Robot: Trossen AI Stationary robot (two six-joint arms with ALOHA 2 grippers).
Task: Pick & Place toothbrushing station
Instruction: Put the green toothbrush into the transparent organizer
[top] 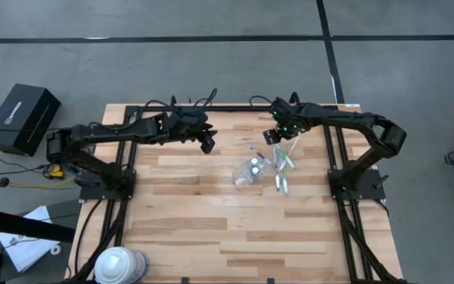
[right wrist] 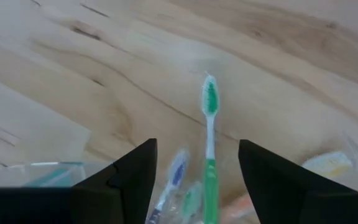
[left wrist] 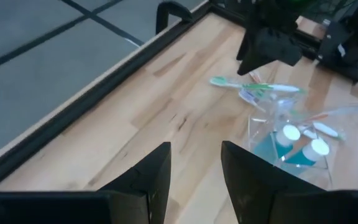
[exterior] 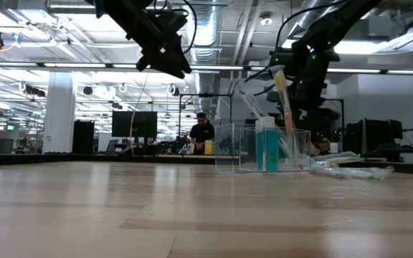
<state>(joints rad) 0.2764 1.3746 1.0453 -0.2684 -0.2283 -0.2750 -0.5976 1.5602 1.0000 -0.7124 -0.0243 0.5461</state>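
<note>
My right tool (top: pixel 278 134) hung above the far right part of the counter (top: pixel 211 229), just over the loose toothbrushes beyond the see-through cup (top: pixel 252 170). Its fingers stood wide apart, gripping nothing. Through its wrist camera I saw a green toothbrush (right wrist: pixel 209 149) standing up between the two fingers (right wrist: pixel 129 180), bristle head (right wrist: pixel 210 96) uppermost, with clear space on both sides. A blue-tipped brush (right wrist: pixel 173 174) leaned beside it.

The cup stood on the wood right of centre. Inside were blue tubes with white ends (left wrist: pixel 288 134), and in the low view one blue tube (exterior: pixel 266 147) rose upright within the clear walls, with a brush (exterior: pixel 284 100) slanting out above the rim. More toothbrushes (top: pixel 284 175) lay loose on the counter just right of the cup, fanned out and close together.

My left tool (top: pixel 208 144) hovered over the far middle of the counter, left of the cup and well apart from it. Its fingers (left wrist: pixel 148 177) were parted with bare wood between them, holding nothing.

A big white-and-blue roll (top: pixel 118 265) sat at the near left corner.
</note>
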